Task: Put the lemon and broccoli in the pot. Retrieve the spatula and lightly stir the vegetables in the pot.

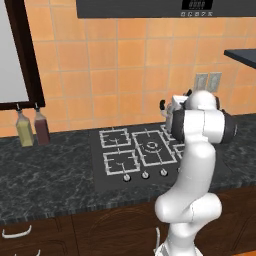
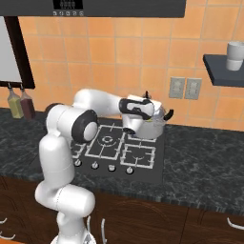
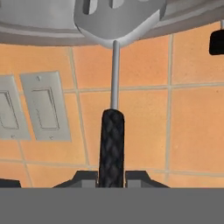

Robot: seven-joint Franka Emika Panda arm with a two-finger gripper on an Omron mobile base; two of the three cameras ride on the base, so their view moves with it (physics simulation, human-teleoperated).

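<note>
One spatula (image 3: 113,131) is clamped by the end effector (image 3: 112,177) at one pot (image 2: 153,125); two wall switches (image 3: 30,107) are seen.

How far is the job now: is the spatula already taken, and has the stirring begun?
Taken: the gripper is shut on the spatula, whose head reaches the pot rim. Whether the vegetables are inside cannot be told. Left: the light stirring.

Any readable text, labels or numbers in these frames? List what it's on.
Nothing can be read.
Hood panel: a lit digit display and a row of button marks, too small and blurred to read.
Two bottles: no label visible.
Wall switches, spatula, pot: no markings.
</note>
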